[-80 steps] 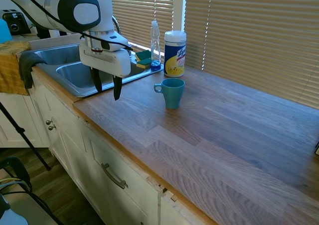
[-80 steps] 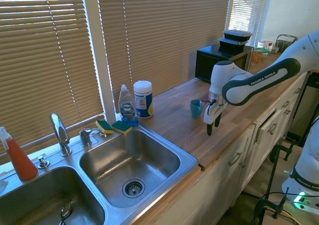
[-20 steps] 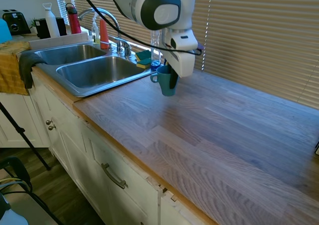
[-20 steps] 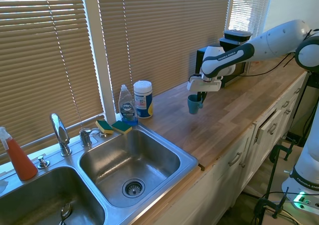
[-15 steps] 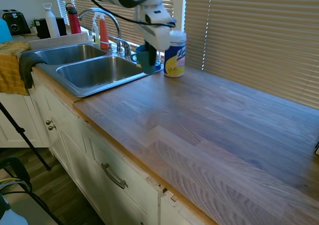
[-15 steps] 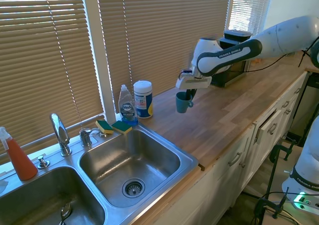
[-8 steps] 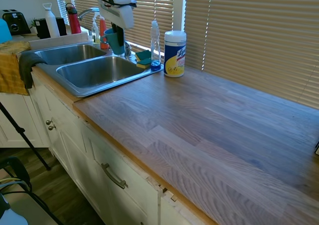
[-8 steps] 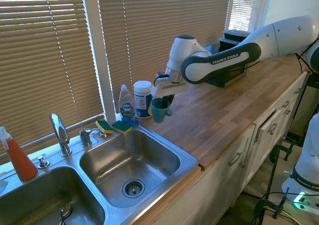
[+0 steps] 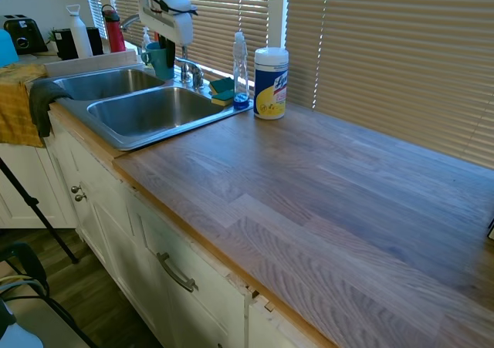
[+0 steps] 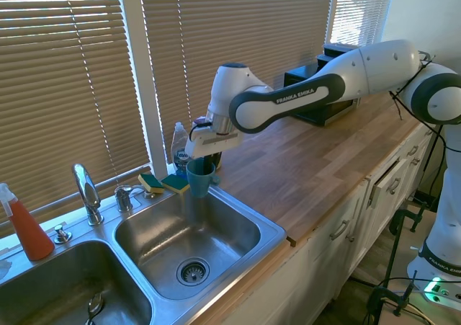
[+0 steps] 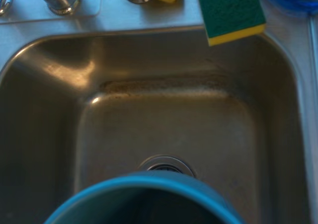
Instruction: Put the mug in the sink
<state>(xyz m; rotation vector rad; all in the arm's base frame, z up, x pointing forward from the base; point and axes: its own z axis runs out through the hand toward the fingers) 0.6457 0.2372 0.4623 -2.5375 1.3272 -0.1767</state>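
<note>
Carried across from the bench, the mug (image 10: 199, 176) now hangs over the near basin of the sink (image 10: 270, 233), where earlier it was just beside the wipes canister. The gripper (image 10: 204, 161) is clamped on the mug's rim, holding it upright above the middle of the basin, clear of the steel. In the wrist view the mug's blue rim (image 11: 144, 196) fills the lower part, with the drain (image 11: 166, 165) straight below.

My judgement is that the step in hand is lowering. To do it well, the arm should go straight down until the base rests on the floor, and only then part the fingers. Letting go from this height would risk a knock or a tip.

Counting near to far: one mug; one sink with two basins; two sponges (image 10: 164, 183) on the ledge behind the near basin; one dish soap bottle (image 9: 241, 69) and one wipes canister (image 9: 270, 82) beside them; one faucet (image 10: 87, 193); one red spray bottle (image 10: 25, 228) at the far end; one microwave (image 10: 315, 94) well apart down the bench.
</note>
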